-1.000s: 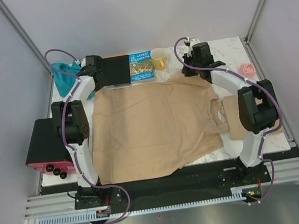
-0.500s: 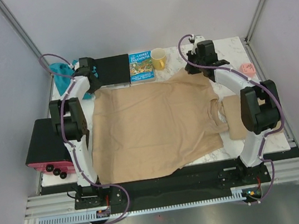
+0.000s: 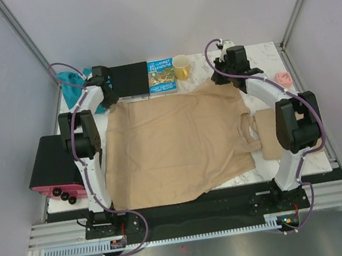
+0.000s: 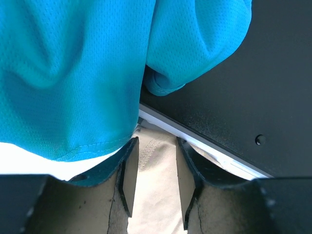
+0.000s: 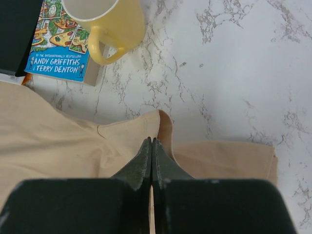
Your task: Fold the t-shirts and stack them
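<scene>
A large tan t-shirt (image 3: 173, 144) lies spread flat on the marble table. My left gripper (image 3: 105, 94) is at its far left corner, next to the teal-blue garment (image 3: 71, 77). In the left wrist view the gripper (image 4: 156, 141) is open, with the tan cloth (image 4: 156, 195) lying between its fingers and the teal garment (image 4: 73, 73) bunched just beyond. My right gripper (image 3: 224, 80) is shut on the shirt's far right corner; in the right wrist view the gripper (image 5: 152, 140) pinches a raised fold of the tan cloth (image 5: 73, 146). A second tan shirt (image 3: 271, 124) lies at the right under that arm.
A black board (image 3: 131, 79), a picture book (image 3: 161, 76) and a yellow mug (image 3: 182, 67) stand along the far edge. A pink object (image 3: 281, 79) lies at the far right. A black and red device (image 3: 51, 168) sits on the table's left side.
My left gripper has come down at the shirt's far left corner. My right gripper has barely moved.
</scene>
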Controlling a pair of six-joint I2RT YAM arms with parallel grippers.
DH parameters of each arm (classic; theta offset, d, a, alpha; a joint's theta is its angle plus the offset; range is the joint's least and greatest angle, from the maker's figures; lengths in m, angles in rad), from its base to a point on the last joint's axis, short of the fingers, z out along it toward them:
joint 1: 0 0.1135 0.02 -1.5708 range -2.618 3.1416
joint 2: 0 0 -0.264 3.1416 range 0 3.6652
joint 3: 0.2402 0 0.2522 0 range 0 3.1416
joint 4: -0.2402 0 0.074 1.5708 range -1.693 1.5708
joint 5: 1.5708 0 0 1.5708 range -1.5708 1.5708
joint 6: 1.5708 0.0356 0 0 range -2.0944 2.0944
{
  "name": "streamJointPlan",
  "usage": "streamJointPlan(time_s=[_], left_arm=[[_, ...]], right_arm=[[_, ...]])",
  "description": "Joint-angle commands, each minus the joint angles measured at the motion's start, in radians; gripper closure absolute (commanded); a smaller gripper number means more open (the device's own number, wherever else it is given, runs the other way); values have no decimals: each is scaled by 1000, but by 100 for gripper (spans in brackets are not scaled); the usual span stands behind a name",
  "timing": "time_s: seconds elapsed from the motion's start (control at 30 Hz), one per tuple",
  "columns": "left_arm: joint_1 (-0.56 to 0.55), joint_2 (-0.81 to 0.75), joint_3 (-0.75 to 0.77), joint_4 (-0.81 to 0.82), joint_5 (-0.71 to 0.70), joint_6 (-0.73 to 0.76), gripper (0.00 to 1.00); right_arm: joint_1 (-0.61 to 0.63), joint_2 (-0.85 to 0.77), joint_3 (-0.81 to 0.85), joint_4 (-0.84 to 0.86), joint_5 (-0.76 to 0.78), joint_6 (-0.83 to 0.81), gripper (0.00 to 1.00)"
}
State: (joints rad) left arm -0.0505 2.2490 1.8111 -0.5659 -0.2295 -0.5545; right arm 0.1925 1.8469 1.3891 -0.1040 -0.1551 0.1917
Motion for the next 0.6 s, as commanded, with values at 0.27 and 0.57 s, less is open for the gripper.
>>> streamJointPlan(time_s=[0.27, 0.57], left_arm=[[3, 95, 189, -193, 4, -18, 66], [0, 63, 146, -229, 13, -12, 55]], right_arm=[[-15, -66, 11, 43, -50, 23, 100], [-28, -83, 7, 67, -84, 43, 100]])
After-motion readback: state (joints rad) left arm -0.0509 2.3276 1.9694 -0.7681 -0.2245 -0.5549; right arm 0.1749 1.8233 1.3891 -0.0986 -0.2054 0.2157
